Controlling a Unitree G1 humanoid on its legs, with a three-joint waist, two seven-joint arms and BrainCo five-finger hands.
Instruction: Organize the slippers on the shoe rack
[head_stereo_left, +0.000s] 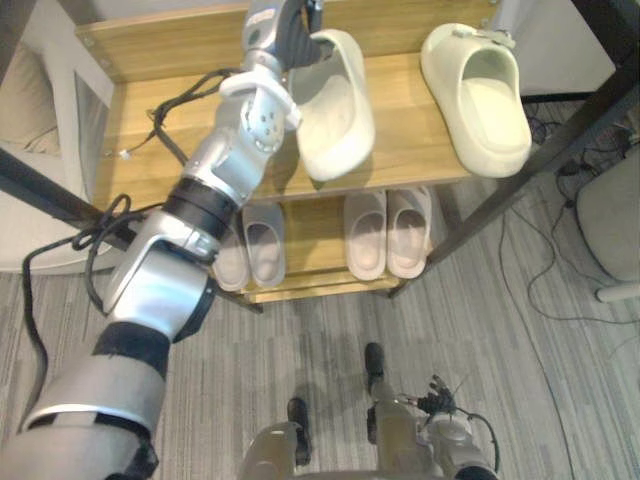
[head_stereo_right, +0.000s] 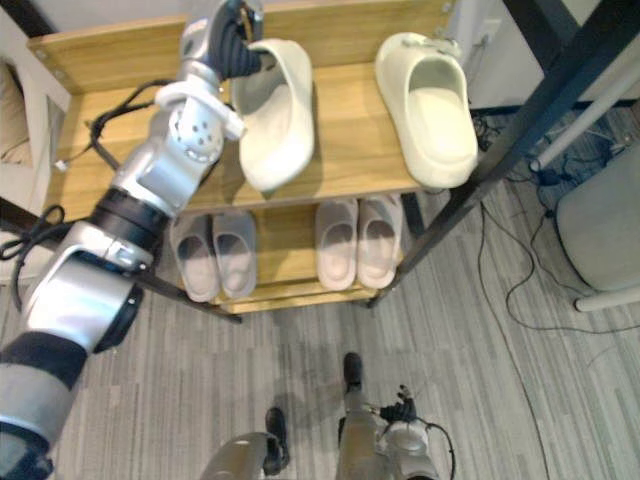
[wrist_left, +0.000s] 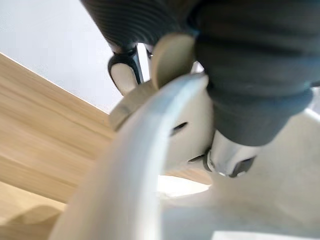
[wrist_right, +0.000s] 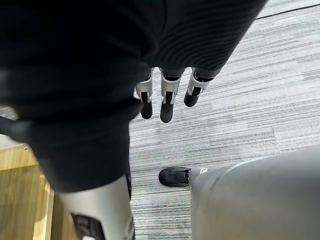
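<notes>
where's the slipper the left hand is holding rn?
Eye views: the slipper is over the middle of the top shelf, left of the other cream slipper; the left hand grips its upper.

Left hand (head_stereo_right: 236, 48): cut by the frame edge at 12 o'clock in the head views. In the wrist view, one fingertip (wrist_left: 122, 80) and the thumb sit either side of the left cream slipper's (head_stereo_left: 336, 110) upper. The remaining fingers are behind the ribbed cover, and the slipper runs off the bottom and right edges.
Shoe rack (head_stereo_left: 410, 140): top shelf's back edge cut off at 12 o'clock, its 9 o'clock end partly behind the arm.
Lower shelf: grey pair (head_stereo_left: 264, 250) toward 9 o'clock is half hidden by the arm. Its far ends and those of the other pair (head_stereo_left: 388, 232) tuck under the top shelf.
Right hand (wrist_right: 167, 100): palm hidden by its cover.
</notes>
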